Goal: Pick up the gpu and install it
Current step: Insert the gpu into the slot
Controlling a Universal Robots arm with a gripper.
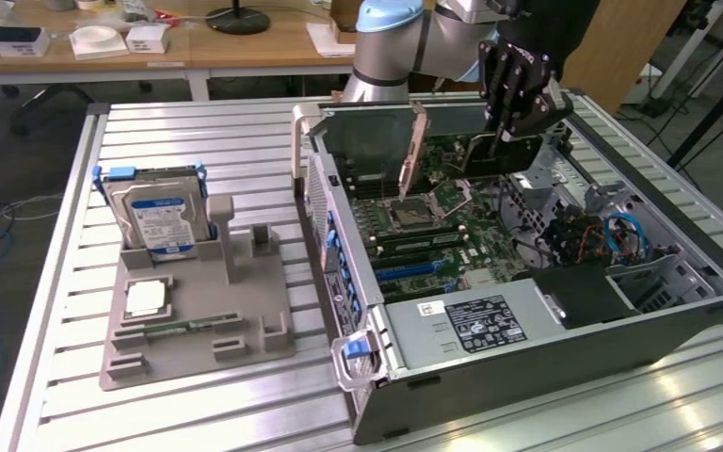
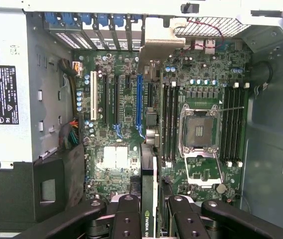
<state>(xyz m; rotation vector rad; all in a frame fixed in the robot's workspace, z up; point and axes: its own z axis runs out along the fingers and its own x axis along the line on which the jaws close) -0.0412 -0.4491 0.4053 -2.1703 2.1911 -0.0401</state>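
Exterior view: the arm reaches in from the far side of the bench and over the open computer case. The jaws point down into the case. The gpu hangs under them, clamped, standing on edge with its flat face upright. It sits over the far part of the motherboard, just beyond the CPU socket. Contact with the board cannot be told from here.

This view also shows what lies outside the case. A grey holder sits on the bench at the exterior view's left. A hard drive with a blue label stands upright in it, and a memory stick lies flat near its front.

Wrist view: looks straight down past the black fingers, which are closed on the gpu from both sides. The card is seen edge-on as a thin dark strip with an NVIDIA label between the fingers. Its long axis runs parallel to the expansion slots and the memory slots. It lies roughly in line with the blue slot, slightly offset toward the CPU socket. The blue slot is uncovered, with the card alongside it. The end toward the case's rear wall carries the bracket. The power supply with its black label sits to one side of the board.
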